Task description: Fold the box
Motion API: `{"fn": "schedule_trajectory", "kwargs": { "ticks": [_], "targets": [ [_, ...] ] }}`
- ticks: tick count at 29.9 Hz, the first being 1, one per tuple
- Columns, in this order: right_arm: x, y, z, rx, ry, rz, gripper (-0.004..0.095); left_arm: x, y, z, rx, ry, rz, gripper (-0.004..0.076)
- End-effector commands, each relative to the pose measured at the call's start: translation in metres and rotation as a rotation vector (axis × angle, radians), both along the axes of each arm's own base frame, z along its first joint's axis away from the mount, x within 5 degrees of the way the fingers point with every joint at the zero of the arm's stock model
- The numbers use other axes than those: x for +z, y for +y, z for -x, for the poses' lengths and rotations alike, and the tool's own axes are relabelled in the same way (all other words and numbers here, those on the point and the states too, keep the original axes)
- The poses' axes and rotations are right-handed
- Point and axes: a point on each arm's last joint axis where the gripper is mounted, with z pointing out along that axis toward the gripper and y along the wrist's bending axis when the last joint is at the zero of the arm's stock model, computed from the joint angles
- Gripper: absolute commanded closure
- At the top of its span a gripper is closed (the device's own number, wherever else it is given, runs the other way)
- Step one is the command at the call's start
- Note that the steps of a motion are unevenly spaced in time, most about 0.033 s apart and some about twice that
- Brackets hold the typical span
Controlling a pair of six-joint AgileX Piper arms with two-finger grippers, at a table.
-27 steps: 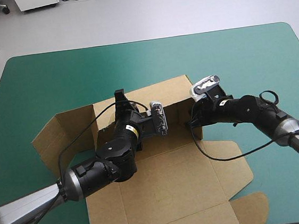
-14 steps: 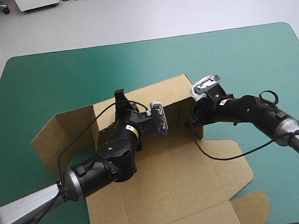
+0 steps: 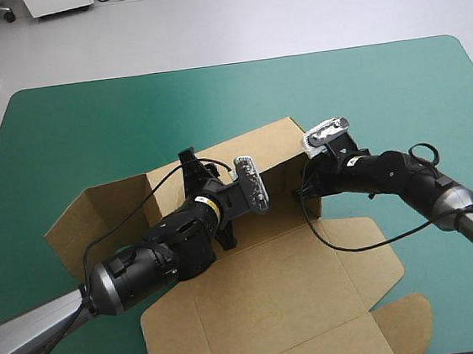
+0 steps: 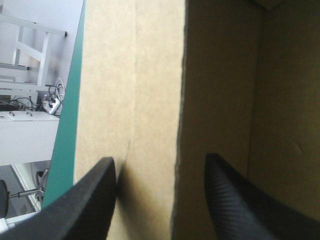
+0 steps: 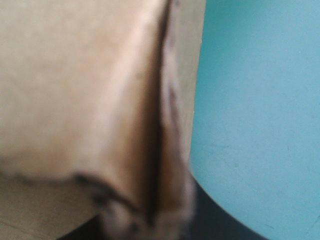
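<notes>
Brown box point(image 3: 275, 300): back wall point(image 3: 255, 148) stands up. Right gripper point(image 3: 303, 194) fingers pinch its end, left gripper point(image 4: 159, 160) fingers wide astride the rim. Hold wall upright, tuck side flap point(image 3: 97, 221) squarely.

Plain brown box point(image 3: 266, 292), plain teal-green cover point(image 3: 87, 125).
</notes>
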Motion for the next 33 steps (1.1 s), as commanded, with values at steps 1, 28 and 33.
{"fn": "schedule_trajectory", "kwargs": {
  "ticks": [1, 28, 33],
  "targets": [
    [0.03, 0.004, 0.001, -0.05, -0.067, -0.122, 0.0922, 0.02, 0.0, 0.012, -0.063, 0.018, 0.088, 0.0314],
    [0.028, 0.004, -0.002, -0.087, -0.055, -0.146, 0.0921, 0.07, -0.024, 0.069, -0.203, 0.055, 0.227, 0.0315],
    [0.028, 0.004, -0.002, -0.085, -0.057, -0.141, 0.0921, 0.098, -0.025, 0.07, -0.212, 0.032, 0.322, 0.0315]
  ]
}}
